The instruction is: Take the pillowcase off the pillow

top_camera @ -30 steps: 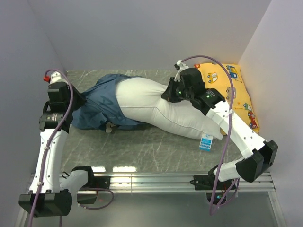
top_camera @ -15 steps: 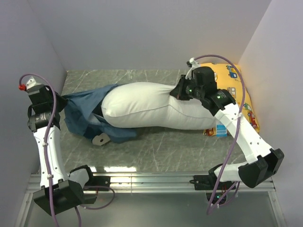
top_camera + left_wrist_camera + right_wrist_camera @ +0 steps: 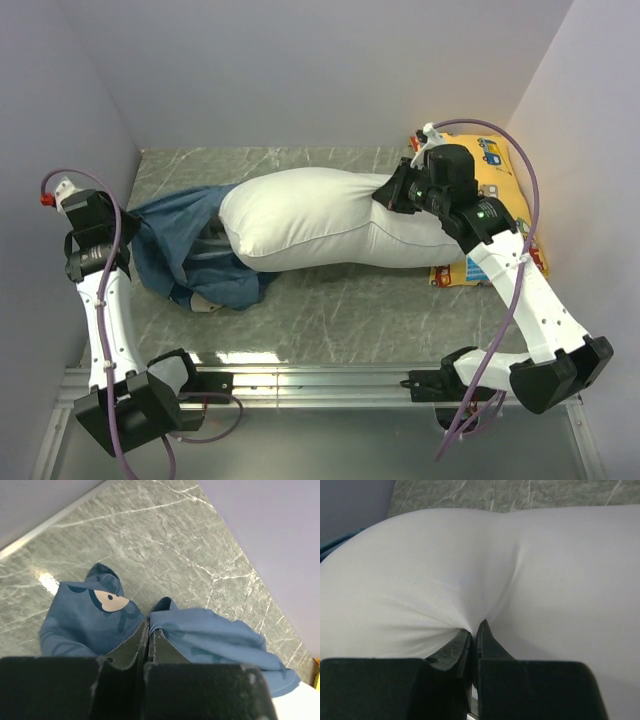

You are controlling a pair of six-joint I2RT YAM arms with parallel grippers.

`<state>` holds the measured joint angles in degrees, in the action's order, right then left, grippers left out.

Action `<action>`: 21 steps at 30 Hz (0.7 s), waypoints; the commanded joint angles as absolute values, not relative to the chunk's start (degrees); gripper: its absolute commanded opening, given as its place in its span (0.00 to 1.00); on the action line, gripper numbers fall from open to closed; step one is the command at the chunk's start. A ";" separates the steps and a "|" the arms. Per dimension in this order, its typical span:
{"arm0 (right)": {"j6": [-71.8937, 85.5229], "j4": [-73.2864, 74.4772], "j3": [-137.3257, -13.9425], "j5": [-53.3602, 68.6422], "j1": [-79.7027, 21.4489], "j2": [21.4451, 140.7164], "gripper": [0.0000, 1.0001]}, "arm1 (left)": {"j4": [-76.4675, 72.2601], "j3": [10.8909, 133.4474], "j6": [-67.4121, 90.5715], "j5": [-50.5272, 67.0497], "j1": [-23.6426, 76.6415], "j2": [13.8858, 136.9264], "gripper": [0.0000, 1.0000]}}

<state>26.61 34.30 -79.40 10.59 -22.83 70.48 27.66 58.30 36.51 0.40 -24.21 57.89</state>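
Top external shows the pillow [image 3: 320, 215] seemingly almost out of the pillowcase [image 3: 180, 240]. Left hand [image 3: 148, 630] clamps the pillowcase; right hand [image 3: 474, 630] pinches a pillow fold.

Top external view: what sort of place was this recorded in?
Probably a robot test booth, not a bedroom: plain pale walls box in a marble-patterned table, and two robot arms stand on a metal rail at its near edge, working on a pillow and pillowcase.
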 commanded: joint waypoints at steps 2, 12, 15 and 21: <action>31.11 21.80 -84.99 12.39 -22.06 64.25 0.00 | 22.68 55.47 38.67 2.29 -24.52 56.95 0.00; 32.25 22.59 -88.94 18.54 -22.06 62.49 0.00 | 18.72 51.51 40.43 2.11 -24.61 60.64 0.00; 32.78 22.94 -90.35 18.19 -22.15 62.32 0.00 | 18.28 50.89 39.99 2.28 -24.61 61.95 0.01; 33.40 20.93 -89.30 13.38 -22.06 61.79 0.00 | 16.35 48.69 40.34 5.88 -24.52 62.14 0.01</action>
